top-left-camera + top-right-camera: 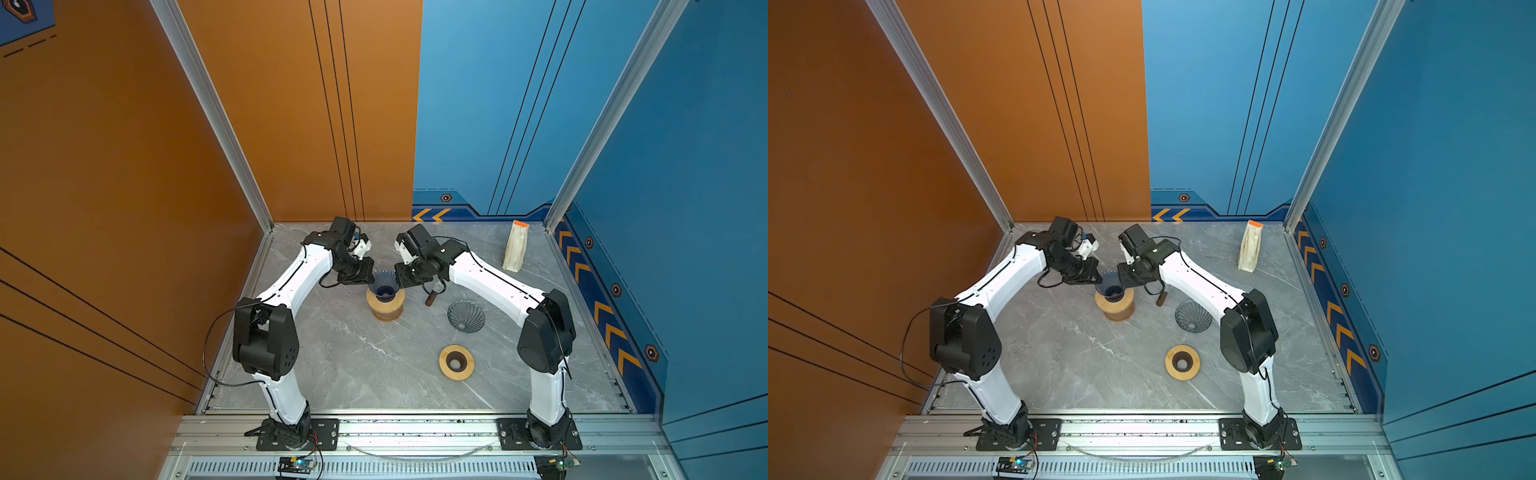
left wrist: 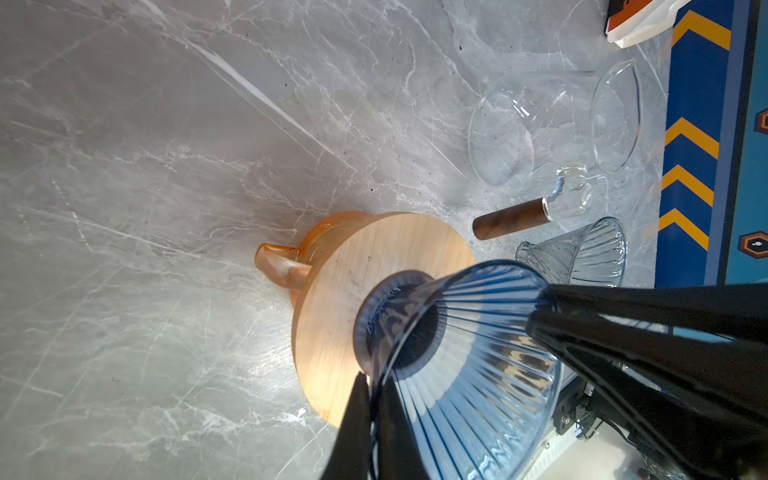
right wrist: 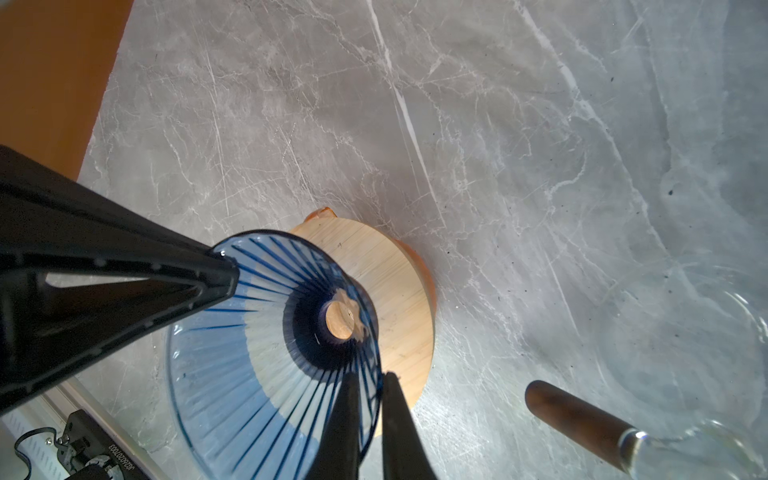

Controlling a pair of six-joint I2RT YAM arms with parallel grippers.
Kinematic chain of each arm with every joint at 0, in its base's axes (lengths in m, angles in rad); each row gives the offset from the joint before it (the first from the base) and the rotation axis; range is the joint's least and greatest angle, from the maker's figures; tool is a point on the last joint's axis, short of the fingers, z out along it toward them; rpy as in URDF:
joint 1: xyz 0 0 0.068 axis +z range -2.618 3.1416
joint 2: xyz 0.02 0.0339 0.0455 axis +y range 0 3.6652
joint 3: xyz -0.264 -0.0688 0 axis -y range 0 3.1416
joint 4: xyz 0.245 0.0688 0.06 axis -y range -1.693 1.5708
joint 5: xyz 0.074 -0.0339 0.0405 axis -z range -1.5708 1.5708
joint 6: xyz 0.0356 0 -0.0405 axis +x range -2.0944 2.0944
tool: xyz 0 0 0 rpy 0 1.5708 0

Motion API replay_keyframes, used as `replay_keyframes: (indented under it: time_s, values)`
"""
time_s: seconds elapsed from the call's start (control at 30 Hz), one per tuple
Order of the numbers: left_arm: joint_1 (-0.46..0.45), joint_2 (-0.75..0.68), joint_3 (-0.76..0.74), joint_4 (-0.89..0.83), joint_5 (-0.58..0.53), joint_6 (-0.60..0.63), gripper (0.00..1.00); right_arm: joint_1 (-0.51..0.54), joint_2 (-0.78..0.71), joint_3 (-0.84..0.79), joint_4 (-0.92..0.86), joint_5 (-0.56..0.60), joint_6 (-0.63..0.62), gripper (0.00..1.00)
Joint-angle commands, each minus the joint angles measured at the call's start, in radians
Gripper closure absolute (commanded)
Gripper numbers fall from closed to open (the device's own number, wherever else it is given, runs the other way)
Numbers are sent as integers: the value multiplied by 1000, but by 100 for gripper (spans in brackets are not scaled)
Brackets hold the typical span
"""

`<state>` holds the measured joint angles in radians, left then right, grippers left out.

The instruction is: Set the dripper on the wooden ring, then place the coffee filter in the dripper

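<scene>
Over the lid (image 2: pixel 353 266), the left gripper (image 2: pixel 376 415) and the right gripper (image 3: pixel 370 415) each pinch the dripper (image 1: pixel 383 284) rim on opposite sides, and they should hold it level and centred, while the filter pack (image 1: pixel 516 246) stands well apart, far to the right.

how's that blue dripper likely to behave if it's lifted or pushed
The blue dripper looks like thin ribbed glass: probably rigid, fragile and slippery. Its narrow foot on the wooden collar suggests it tips easily.
</scene>
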<state>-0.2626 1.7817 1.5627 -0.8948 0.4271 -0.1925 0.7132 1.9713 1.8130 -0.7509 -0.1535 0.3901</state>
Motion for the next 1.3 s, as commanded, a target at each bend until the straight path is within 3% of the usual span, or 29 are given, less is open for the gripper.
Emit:
replay_keyframes:
  time_s: [0.0,0.23,1.27]
  values:
    - [-3,34,10,11,-6,-6,98,-4,13,17,-31,6,-14,87]
    - [0,20,-4,10,-4,-5,97,-3,30,25,-31,-15,-12,85]
    - [-1,59,-29,10,-19,7,100,3,37,-11,-38,-2,4,100]
